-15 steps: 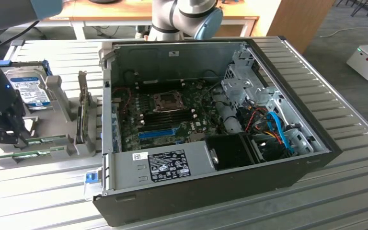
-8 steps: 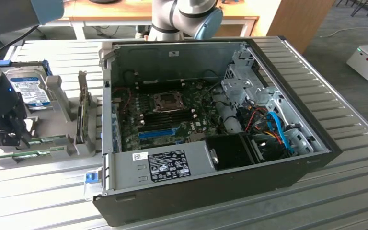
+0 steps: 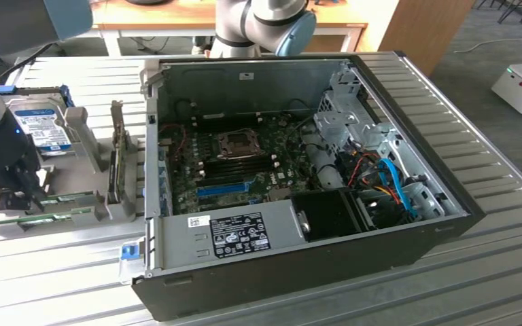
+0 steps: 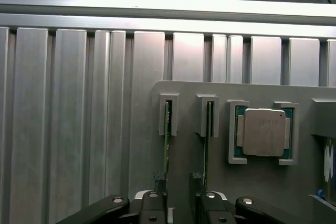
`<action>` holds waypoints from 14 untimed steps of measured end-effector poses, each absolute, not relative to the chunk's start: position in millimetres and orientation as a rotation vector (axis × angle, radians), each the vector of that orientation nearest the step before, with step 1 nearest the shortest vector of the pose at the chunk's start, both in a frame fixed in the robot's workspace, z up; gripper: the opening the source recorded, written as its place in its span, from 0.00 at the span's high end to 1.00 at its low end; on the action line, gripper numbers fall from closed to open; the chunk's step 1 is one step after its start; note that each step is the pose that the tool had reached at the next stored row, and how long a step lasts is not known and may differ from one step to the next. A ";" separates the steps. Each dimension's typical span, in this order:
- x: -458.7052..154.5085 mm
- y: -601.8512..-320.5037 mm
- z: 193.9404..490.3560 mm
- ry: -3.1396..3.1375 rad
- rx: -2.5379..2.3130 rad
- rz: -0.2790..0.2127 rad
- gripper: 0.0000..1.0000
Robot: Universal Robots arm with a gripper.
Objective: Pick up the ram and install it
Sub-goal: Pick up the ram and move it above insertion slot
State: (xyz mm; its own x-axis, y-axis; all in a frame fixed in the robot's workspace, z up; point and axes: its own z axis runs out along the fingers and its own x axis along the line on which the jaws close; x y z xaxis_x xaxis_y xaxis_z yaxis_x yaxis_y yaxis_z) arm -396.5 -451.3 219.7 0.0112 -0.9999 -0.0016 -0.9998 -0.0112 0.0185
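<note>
Two ram sticks stand on edge in slots of a grey holder; one ram is a thin green board, and a second stick runs parallel beside it. My gripper hangs open just above their near ends, and its dark fingers stand apart with nothing between them. In the exterior view the gripper is at the far left over the holder, where the green ram lies. The open computer case holds the motherboard with its long memory slots.
A square silver processor sits in the holder next to the sticks. A hard drive with a blue label stands behind my gripper. Inside the case are a blue slot, a black fan and blue cables. Ribbed metal table.
</note>
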 end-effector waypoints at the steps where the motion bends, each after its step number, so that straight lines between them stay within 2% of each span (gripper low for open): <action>1: -396.5 -451.3 218.7 -2.201 2.225 -0.022 0.69; 14: -396.5 -453.4 213.7 -2.201 2.225 -0.022 0.69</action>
State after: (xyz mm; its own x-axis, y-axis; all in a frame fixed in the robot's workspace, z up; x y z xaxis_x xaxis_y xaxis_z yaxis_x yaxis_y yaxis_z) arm -396.5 -453.4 213.7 0.0112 -0.9999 -0.0017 -0.9998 -0.0112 0.0185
